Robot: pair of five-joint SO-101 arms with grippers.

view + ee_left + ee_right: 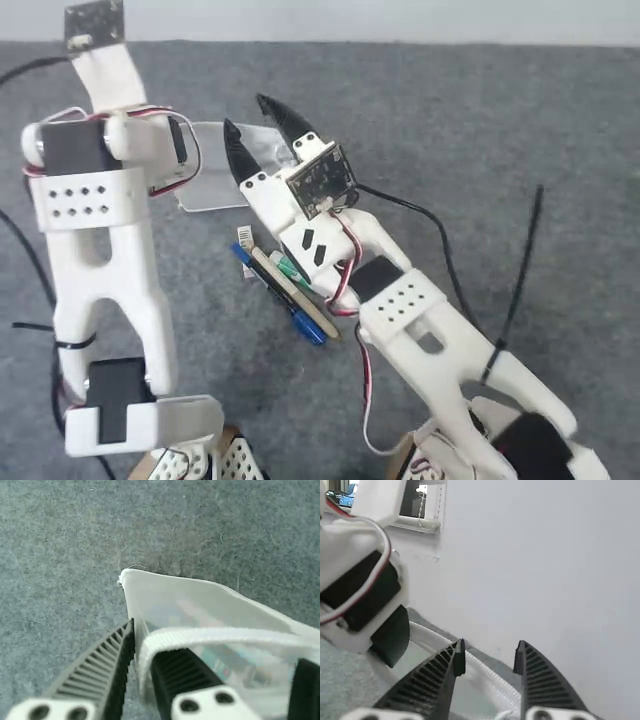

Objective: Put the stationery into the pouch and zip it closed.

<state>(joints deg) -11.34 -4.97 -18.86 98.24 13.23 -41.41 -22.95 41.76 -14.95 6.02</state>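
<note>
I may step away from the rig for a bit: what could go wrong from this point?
1. The pens and pencil lie outside the pouch, partly under the right arm. The right gripper is open by the pouch's rim, so it might zip the pouch up without them.
2. The left gripper pinches only the pouch's rim, so a tug could pull it free.

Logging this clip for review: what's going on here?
The left gripper is clamped on the rim of the clear pouch, which hangs above the table. The right gripper hovers open just above the pouch, holding nothing. The stationery, pens and a pencil, lies on the table under the right arm, outside the pouch.
</note>
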